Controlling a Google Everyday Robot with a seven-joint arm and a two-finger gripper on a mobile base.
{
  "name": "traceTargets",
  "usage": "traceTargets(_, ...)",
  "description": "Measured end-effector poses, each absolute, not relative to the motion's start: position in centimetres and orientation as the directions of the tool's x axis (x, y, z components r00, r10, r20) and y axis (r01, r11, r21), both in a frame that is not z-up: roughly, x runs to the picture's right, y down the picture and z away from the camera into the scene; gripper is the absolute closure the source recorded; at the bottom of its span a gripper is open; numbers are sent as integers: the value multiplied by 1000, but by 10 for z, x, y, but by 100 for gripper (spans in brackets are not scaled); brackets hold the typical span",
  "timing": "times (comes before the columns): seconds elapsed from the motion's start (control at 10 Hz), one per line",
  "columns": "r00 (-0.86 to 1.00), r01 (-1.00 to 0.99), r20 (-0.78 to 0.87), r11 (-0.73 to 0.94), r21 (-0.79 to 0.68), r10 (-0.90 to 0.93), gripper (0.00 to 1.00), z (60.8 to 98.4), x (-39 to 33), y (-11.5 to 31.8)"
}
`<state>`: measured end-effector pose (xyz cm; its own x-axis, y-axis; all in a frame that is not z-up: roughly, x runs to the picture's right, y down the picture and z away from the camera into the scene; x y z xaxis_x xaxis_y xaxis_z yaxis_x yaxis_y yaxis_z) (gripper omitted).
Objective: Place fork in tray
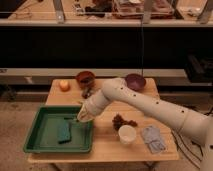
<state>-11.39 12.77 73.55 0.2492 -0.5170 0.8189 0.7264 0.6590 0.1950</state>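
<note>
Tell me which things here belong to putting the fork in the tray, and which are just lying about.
Part of the job:
- large shallow green plastic tray
- gripper, over the tray's right rim
- fork: cannot make it out

Lying about:
- brown round bowl
- purple round bowl
- white cup
- orange round fruit
</note>
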Motion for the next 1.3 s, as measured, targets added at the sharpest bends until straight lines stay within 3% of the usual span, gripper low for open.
traceTargets(0.3,257,740,824,651,169,-505,96,747,-109,128)
traceTargets(1.3,252,742,824,648,172,-508,100,747,-110,128)
